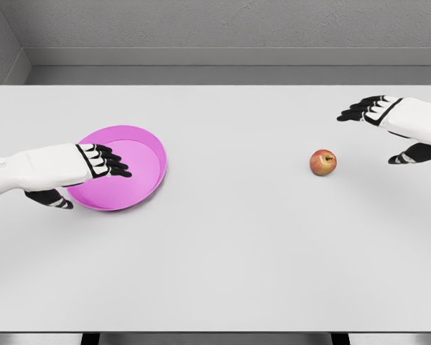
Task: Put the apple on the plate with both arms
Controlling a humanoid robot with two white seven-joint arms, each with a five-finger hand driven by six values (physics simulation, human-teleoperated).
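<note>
Judging progress: nothing of the task is seen to be done yet; the apple (322,162) is not held and is not on the plate (152,144).
Apple: it rests on the white table (223,259), right of the middle, upright with the stem end up, untouched by either hand.
Plate: the pink plate lies on the table's left side, well apart from the apple, with nothing seen in it.
Right hand (388,122): it is held near the apple, to its right and farther back, apart from it; the fingers are extended and loosely spread, the thumb lowered, nothing pinched.
Left hand (93,164): it is held over the plate's near-left rim, fingers stretched out over the dish, nothing grasped; whether the rim is touched cannot be told.
Remaining, as judged: the apple is to be reached, grasped, carried across the table and set on the plate.
</note>
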